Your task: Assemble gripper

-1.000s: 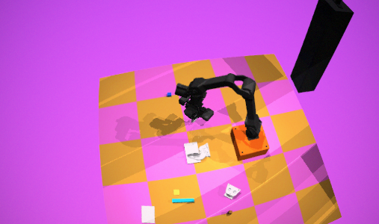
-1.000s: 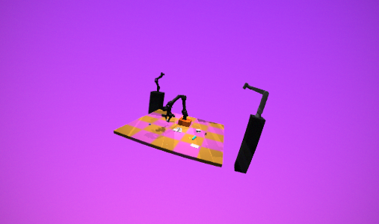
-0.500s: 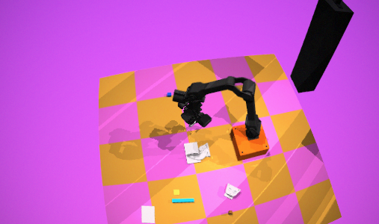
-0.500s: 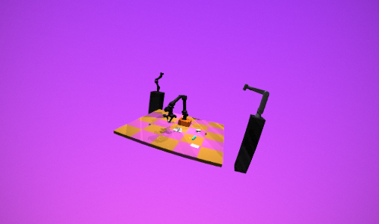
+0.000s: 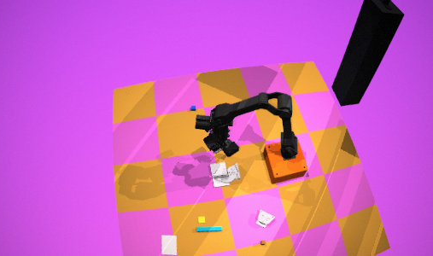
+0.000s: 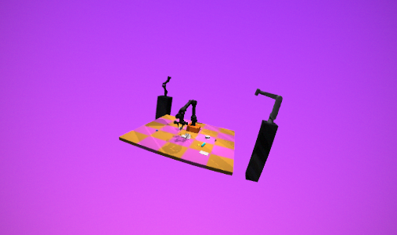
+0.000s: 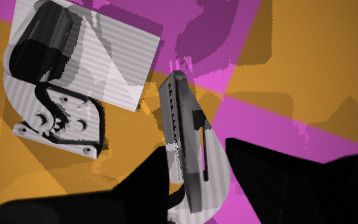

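Observation:
My gripper (image 5: 222, 149) (image 6: 180, 127) (image 7: 196, 149) is shut on a grey-white jaw (image 7: 217, 170), a tapering, slotted piece that points up the wrist view. It is held above the table. The pale gripper base (image 5: 233, 172) (image 7: 91, 132) lies ahead and left in the wrist view, with small round gear or pin shapes on it. A curved pale jaw (image 7: 17, 97) seems to lie on the base; dark shadow hides part of it, and I cannot tell whether it sits on a pin. A white trapezoid plate with small holes (image 5: 266, 218) lies apart and looks like the housing plate.
A white square (image 7: 122, 60) lies at the base. A white card (image 5: 169, 245), yellow block (image 5: 201, 219), cyan bar (image 5: 208, 229), brown cube (image 5: 262, 242) and blue cube (image 5: 193, 108) lie on the checkered table (image 5: 134, 100). The orange arm mount (image 5: 283, 168) is right of the base.

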You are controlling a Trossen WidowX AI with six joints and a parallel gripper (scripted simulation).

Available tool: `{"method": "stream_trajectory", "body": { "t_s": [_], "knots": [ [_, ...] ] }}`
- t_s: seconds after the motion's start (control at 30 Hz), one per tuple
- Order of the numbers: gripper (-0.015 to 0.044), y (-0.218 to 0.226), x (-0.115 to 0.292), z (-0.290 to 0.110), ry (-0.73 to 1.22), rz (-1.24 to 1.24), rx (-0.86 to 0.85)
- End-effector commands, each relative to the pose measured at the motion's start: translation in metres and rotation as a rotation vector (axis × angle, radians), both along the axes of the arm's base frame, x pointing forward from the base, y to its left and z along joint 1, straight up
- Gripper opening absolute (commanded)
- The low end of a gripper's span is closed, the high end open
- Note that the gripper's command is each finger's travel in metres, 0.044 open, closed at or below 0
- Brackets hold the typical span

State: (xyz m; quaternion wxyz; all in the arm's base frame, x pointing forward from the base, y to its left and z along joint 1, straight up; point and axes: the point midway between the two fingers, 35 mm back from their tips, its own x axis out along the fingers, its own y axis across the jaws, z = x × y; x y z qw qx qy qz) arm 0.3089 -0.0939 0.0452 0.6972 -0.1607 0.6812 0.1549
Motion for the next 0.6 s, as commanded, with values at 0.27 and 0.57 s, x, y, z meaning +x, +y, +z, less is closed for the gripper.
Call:
{"method": "stream_trajectory", "body": {
  "t_s": [0.27,0.57],
  "knots": [
    [0.0134,0.038,0.007,0.0,-0.002,-0.126,0.008],
    [0.0134,0.067,0.009,0.0,-0.002,-0.225,0.013]
  ]
}}
